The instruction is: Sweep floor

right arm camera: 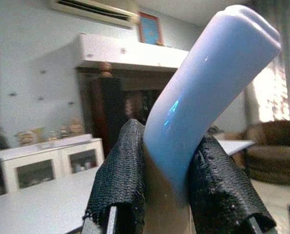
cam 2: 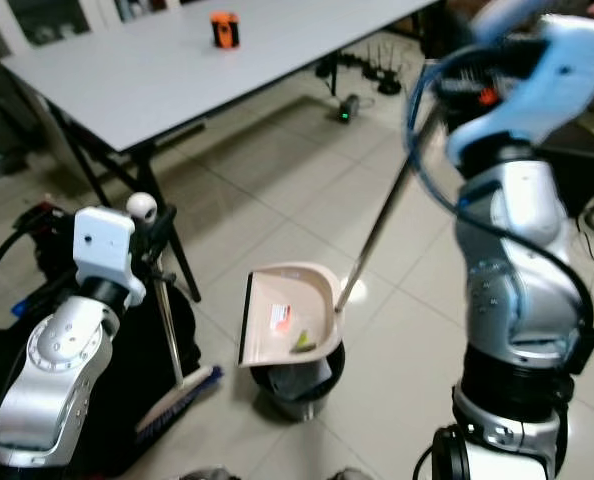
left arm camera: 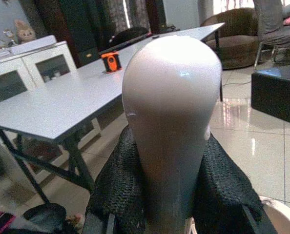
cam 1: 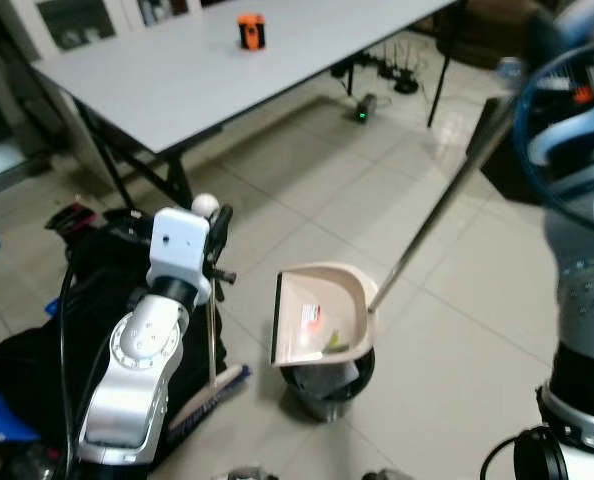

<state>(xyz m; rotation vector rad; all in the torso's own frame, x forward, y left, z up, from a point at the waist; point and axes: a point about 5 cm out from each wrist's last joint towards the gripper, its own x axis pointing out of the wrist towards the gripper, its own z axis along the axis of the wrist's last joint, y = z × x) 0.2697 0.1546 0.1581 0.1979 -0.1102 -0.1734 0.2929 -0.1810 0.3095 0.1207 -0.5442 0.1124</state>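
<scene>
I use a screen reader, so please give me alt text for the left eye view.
A beige dustpan on a long metal handle is tipped over a small dark bin on the tiled floor, with bits of debris in it. The left gripper holds a broom upright beside it; a grey table stands behind.

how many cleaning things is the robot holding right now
2. The left tool is shut on the broom, by the knob at its top. The right tool is shut on the handle of the dustpan, which hangs tipped over the small bin.
</scene>
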